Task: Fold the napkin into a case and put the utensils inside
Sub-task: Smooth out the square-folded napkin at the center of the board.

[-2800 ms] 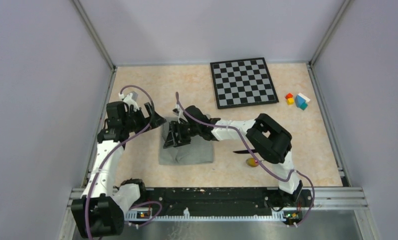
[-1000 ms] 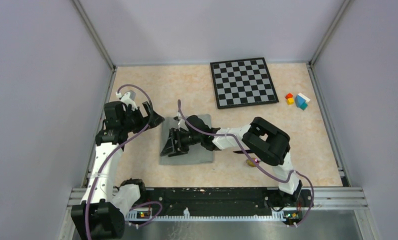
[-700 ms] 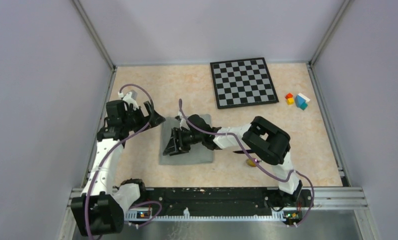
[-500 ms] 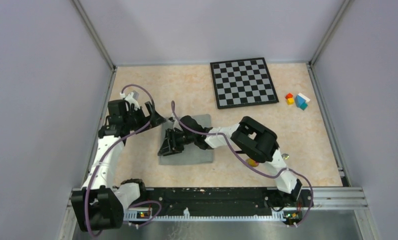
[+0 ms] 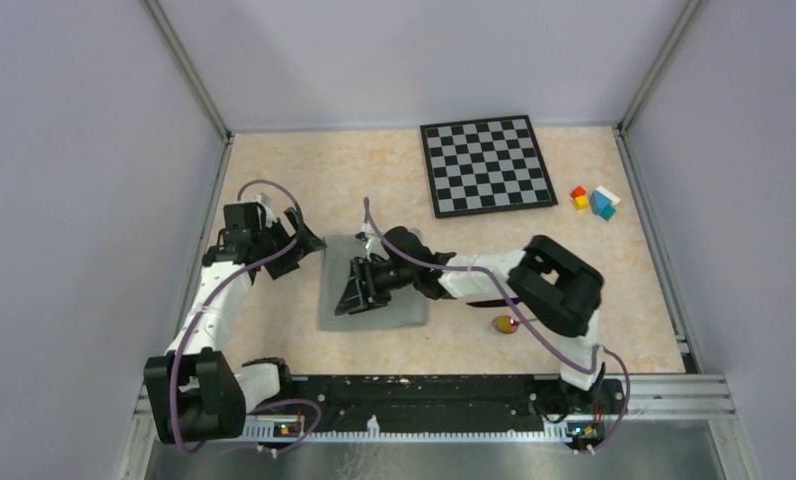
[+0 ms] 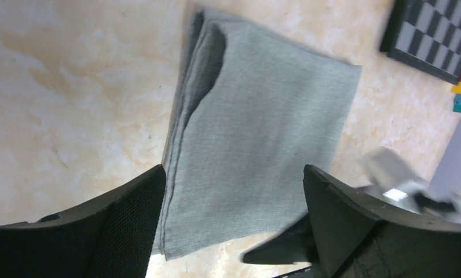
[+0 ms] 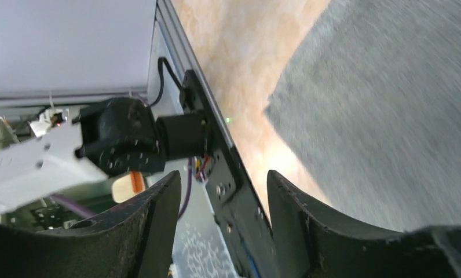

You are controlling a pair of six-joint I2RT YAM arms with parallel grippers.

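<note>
The napkin (image 5: 399, 312) lies folded flat on the table (image 5: 304, 170), a little left of the middle. In the left wrist view you can see its layers along its left edge. The right gripper (image 5: 352, 296) is over the cloth with its fingers apart, holding nothing. The left gripper (image 5: 309, 245) is by the cloth's upper left corner, fingers wide apart and empty. The spoon (image 5: 502, 324) lies on the table to the right of the napkin, outside it.
</note>
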